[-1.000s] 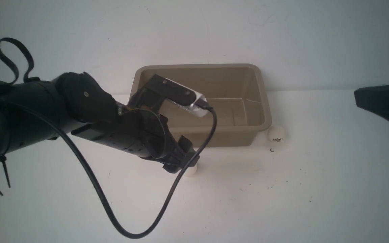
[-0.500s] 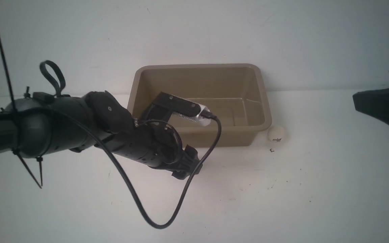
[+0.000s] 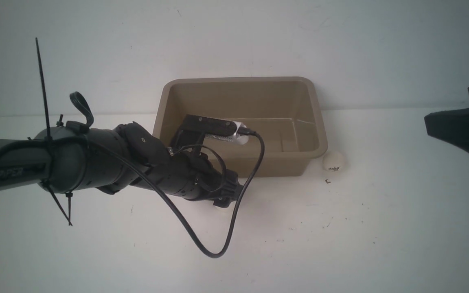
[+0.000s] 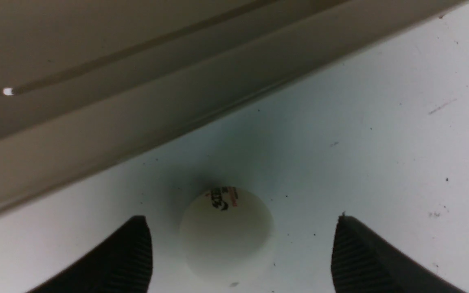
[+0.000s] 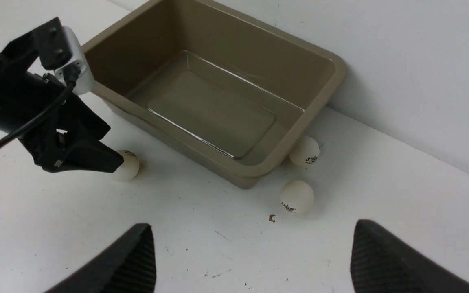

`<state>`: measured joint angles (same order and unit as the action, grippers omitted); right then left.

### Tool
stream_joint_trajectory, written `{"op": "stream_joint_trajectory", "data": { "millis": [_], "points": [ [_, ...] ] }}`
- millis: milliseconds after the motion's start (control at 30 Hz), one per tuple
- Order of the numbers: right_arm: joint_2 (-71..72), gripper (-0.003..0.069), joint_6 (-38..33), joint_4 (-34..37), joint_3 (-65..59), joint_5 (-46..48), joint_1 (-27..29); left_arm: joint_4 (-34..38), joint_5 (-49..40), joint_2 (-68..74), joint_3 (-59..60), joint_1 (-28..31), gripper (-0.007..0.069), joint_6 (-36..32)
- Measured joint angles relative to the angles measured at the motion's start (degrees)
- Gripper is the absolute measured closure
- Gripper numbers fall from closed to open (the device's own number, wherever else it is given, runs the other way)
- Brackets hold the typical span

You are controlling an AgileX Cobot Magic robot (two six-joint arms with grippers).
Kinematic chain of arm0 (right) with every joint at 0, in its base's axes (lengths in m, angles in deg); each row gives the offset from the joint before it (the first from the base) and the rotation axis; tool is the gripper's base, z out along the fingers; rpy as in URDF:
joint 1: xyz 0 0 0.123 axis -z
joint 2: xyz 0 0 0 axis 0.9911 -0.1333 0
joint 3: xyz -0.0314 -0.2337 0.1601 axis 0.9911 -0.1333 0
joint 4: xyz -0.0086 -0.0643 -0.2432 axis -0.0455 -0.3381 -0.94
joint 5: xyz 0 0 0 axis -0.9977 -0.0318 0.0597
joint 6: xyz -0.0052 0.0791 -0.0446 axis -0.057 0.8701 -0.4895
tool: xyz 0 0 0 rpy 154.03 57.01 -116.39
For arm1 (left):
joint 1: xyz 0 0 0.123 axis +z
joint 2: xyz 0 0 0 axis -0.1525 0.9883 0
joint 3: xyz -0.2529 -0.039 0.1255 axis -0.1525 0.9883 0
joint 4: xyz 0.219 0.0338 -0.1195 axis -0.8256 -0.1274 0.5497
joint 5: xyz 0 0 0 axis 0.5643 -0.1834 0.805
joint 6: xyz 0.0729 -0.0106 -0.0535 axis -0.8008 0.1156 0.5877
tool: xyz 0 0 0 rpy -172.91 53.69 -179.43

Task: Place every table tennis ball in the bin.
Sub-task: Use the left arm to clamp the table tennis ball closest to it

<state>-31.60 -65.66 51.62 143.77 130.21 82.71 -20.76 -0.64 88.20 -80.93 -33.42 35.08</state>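
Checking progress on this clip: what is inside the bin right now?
Nothing: the bin shows a bare floor in the right wrist view. In the front view the left wrist camera covers part of that floor.

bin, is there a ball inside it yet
No, the bin is bare inside in the right wrist view; three table tennis balls lie outside it.

bin (image 4: 136,122) wall just behind ball (image 4: 226,236), bare table (image 4: 381,142) seemingly either side
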Motion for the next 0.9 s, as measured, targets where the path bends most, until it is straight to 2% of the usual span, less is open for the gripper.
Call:
{"op": "stream_joint_trajectory", "data": {
  "millis": [900],
  "points": [
    [0.0,0.0074,0.13,0.07,0.0,0.04,0.0,1.19,2.48,4.52,-0.95,-1.64,0.0092,-3.41]
  ]
}}
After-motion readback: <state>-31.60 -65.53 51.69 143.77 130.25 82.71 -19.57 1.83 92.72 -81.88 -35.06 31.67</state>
